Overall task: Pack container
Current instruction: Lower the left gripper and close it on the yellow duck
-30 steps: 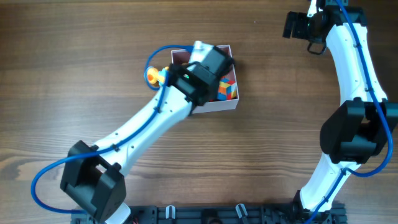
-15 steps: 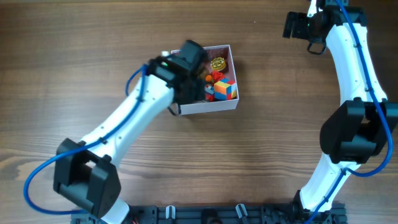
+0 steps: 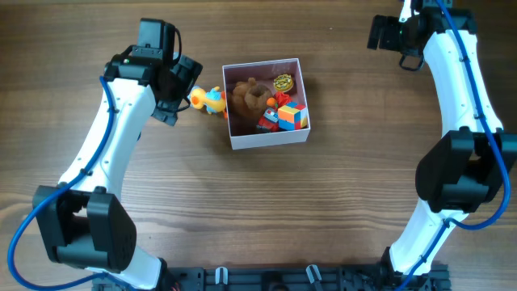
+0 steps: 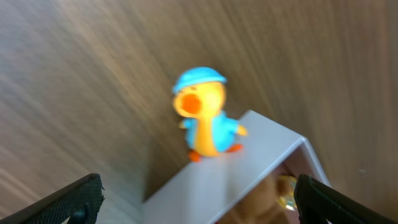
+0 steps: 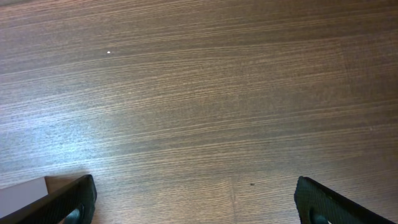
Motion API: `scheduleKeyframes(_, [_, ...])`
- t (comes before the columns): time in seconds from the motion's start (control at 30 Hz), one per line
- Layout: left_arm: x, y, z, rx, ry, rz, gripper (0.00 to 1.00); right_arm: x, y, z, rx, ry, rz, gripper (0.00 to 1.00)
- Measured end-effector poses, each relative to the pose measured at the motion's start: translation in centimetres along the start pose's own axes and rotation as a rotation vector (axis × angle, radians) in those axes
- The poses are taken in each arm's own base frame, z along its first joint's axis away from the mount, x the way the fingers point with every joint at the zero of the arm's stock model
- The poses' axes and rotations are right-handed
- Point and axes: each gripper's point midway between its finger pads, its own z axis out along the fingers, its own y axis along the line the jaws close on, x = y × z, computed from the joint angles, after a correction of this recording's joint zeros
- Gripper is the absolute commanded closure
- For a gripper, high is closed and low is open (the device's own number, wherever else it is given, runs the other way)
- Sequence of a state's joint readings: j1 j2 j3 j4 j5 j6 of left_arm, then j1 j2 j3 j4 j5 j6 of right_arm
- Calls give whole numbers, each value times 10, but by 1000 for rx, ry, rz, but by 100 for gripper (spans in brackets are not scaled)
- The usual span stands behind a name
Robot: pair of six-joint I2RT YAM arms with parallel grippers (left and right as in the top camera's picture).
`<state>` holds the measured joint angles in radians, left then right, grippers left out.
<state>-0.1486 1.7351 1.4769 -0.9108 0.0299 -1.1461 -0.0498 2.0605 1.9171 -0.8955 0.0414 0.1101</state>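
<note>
Swinging back off the container (image 3: 271, 139), the left arm had uncovered the box within the last second. Its left gripper (image 3: 184, 87) now hung over the table (image 3: 323, 202) on the box's left side, with its fingers spread wide and nothing between them. That stance suited a fresh pick: the jaws faced the toy duck (image 3: 212, 100), the one toy still outside. The duck lay just beside the container's left wall, though whether it touched the wall could not be told. The container sat near the middle of the table, a little toward the far edge, and already held a brown teddy (image 3: 249, 97), a coloured cube (image 3: 293, 117) and a few smaller pieces. The right gripper (image 3: 381, 34) had not shifted. It was parked at the far right corner, well apart from everything, with its fingers equally spread and empty, probably to leave the left arm room. By this layout the packing looked nearly finished, with only the duck left.
</note>
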Motion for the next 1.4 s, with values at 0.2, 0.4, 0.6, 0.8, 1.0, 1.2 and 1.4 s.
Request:
scheduleKeyframes(0.2, [9,6,22,-48,51,-125,0,0,0,0,0,0,0,0])
scheduleKeyframes(0.4, [16,24,64,-159,96,-158,0,0,0,0,0,0,0,0])
scheduleKeyframes(0.6, [18,30,80,-193,105,-160,1,0,0,0,0,0,0,0])
scheduleKeyframes(0.8, [19,37,95,-224,109,-161,1,0,0,0,0,0,0,0])
scheduleKeyframes(1.0, [8,19,100,-149,67,-123,1,0,0,0,0,0,0,0])
scheduleKeyframes(1.2, [5,12,101,-118,54,-111,1,0,0,0,0,0,0,0])
scheduleKeyframes(1.4, [4,11,107,-113,49,-107,0,0,0,0,0,0,0,0])
